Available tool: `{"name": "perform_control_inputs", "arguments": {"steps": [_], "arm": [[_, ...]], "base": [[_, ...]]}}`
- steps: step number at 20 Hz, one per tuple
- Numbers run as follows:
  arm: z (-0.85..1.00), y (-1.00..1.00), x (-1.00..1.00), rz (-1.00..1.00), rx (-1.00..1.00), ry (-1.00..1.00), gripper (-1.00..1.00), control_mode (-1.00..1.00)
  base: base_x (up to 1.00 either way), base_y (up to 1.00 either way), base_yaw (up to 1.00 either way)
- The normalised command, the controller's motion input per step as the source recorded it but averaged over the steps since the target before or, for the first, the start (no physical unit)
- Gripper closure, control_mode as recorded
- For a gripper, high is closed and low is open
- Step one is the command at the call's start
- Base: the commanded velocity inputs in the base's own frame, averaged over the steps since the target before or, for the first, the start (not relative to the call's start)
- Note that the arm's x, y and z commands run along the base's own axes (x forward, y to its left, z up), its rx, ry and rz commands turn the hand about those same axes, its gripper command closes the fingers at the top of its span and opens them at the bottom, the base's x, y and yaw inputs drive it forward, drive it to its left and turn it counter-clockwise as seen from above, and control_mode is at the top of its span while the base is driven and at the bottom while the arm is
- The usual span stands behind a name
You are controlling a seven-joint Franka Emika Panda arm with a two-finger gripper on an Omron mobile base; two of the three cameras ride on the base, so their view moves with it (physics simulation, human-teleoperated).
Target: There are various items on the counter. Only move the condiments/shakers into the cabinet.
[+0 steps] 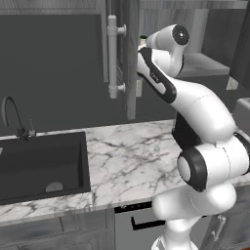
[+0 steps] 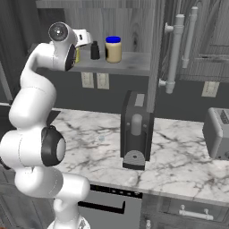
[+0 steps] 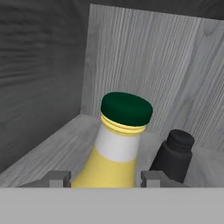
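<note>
Grey wood-grain walls close in the cabinet [image 2: 134, 27], and its grey inner shelf [image 2: 129, 62] is where the work is now. The jaws [image 3: 106, 178] stand on both sides of the small yellow bottle [image 3: 114, 162], one tip against each side of its body, so I judge them clamped on it; whether the bottle already stands on the shelf or hangs a little above it, I cannot tell.

Just beside the bottle, toward the middle of the shelf, stands the small black shaker [image 3: 174, 158], and after it the blue-lidded jar [image 2: 113, 49], both upright. The arm [image 1: 195, 105] reaches up from the bench [image 2: 179, 161] to the left end of the shelf. The long pale bar handle [image 1: 113, 56] hangs on the open door. Below, on the marble, the black coffee maker [image 2: 136, 134] remains near the front edge, and the dark sink [image 1: 41, 166] is set in the left part.

The bottle looks to me light, stiff plastic with a smooth, maybe slippery skin. The wide lower body is the good place to hold it; the narrow white neck under the green cap [image 3: 127, 108] would slide. It is tall and thin, so it can tip against the shaker when released.
</note>
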Motion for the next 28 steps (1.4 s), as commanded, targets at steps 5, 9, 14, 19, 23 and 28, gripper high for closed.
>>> {"name": "perform_control_inputs", "arguments": {"steps": [5,9,14,19,23,28], "arm": [[-0.06,0.0,0.17,-0.05,0.01,0.0,1.0,-1.0],[-0.16,0.0,0.1,-0.04,0.0,0.0,1.0,-1.0],[-0.18,0.0,0.13,-0.03,0.0,0.01,1.0,-1.0],[-0.08,0.01,0.13,-0.03,0.0,0.0,1.0,-1.0],[0.0,0.02,0.23,-0.03,0.0,0.01,1.0,-1.0],[-0.15,0.05,0.32,-0.03,0.0,0.01,1.0,-1.0]], "base": [[0.0,0.0,0.0],[0.0,0.0,0.0],[0.0,0.0,0.0],[0.0,0.0,0.0],[0.0,0.0,0.0],[0.0,0.0,0.0]]}}
